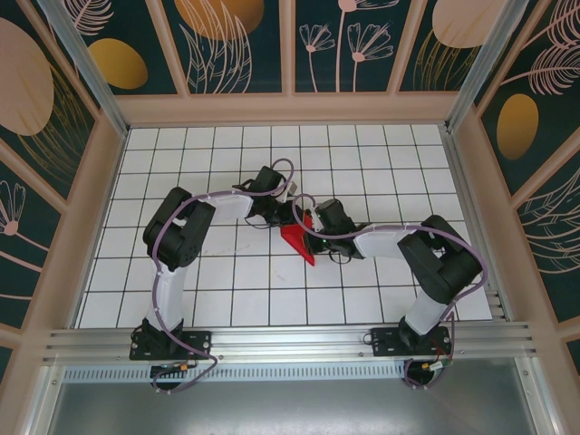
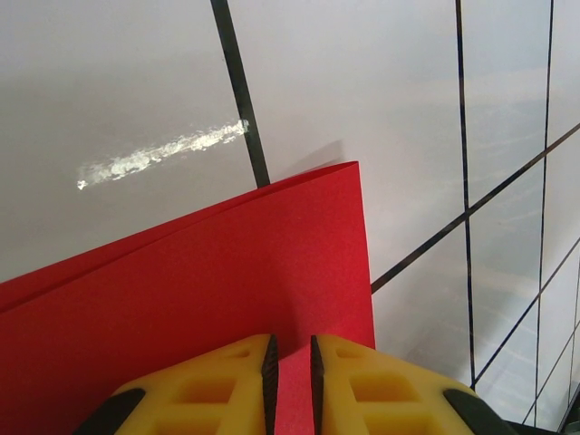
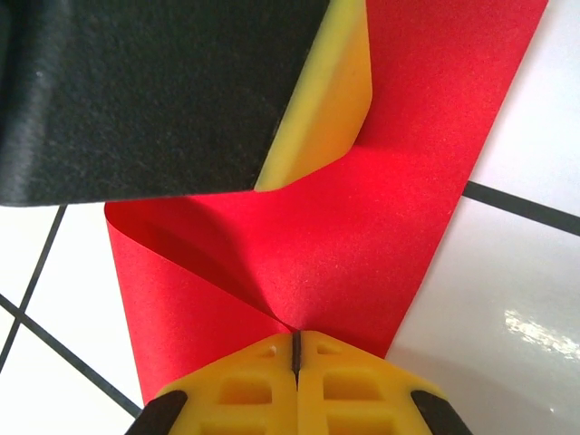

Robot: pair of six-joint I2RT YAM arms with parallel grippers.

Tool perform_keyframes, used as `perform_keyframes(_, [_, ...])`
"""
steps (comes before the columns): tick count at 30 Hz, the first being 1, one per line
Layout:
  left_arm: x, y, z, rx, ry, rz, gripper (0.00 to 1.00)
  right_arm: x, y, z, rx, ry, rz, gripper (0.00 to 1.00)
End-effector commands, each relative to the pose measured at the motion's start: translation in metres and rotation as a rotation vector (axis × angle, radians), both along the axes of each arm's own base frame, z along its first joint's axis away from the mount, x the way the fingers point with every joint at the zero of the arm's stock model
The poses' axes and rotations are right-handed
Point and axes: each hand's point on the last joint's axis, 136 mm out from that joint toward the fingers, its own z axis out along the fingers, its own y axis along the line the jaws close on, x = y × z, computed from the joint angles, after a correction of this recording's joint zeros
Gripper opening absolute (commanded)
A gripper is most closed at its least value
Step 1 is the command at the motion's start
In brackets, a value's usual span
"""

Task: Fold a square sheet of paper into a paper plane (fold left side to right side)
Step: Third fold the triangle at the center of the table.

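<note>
1. Mid-table, the red paper [image 1: 297, 237] stood partly raised off the tiles [image 1: 227, 272] between both arms, half folded.
2. Left gripper [image 2: 290, 349] was slightly open over the paper, pinching nothing.
3. Right gripper [image 3: 296, 337], pressed together, nipped the fold, likely anchoring it.

The paper [image 2: 227, 290] is bright red. My jaws are yellow; the worktop [image 1: 381, 154] is white with a black grid.

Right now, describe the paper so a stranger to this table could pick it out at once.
Look at the middle of the white gridded table. There the right hand pinches a partly folded sheet of paper. It is the only bright red thing in sight.
</note>
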Motion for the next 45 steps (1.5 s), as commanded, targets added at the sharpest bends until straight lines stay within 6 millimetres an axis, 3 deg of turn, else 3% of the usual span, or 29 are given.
perform_keyframes(1, [-0.02,0.009,-0.039,0.097,0.065,-0.02,0.22,-0.019,-0.018,-0.024,-0.058,0.089,-0.029,0.0])
perform_keyframes(8, [-0.019,0.009,-0.038,0.097,0.061,-0.016,0.22,-0.017,-0.019,-0.009,-0.042,0.058,-0.039,0.0])
perform_keyframes(17, [-0.009,0.003,-0.021,0.092,0.031,-0.026,0.24,-0.024,-0.024,-0.033,-0.085,0.113,-0.046,0.0])
perform_keyframes(22, [-0.007,0.002,-0.016,0.09,0.024,-0.032,0.27,-0.022,-0.022,-0.035,-0.091,0.117,-0.044,0.0])
perform_keyframes(29, [0.016,0.009,0.02,0.095,-0.039,-0.022,0.38,-0.026,-0.023,-0.044,-0.123,0.139,-0.028,0.0])
perform_keyframes(35, [0.037,0.032,0.045,0.1,-0.072,0.024,0.4,-0.025,-0.02,-0.042,-0.124,0.132,-0.02,0.0])
perform_keyframes(38, [0.029,0.042,0.052,0.087,-0.084,0.031,0.32,-0.025,-0.019,-0.042,-0.125,0.134,-0.014,0.0])
perform_keyframes(41, [0.005,0.038,0.065,-0.019,-0.07,0.01,0.24,-0.025,-0.018,-0.042,-0.125,0.132,-0.012,0.0])
perform_keyframes(45, [-0.026,0.03,0.071,-0.125,-0.039,-0.025,0.22,-0.025,-0.017,-0.042,-0.125,0.133,-0.006,0.0])
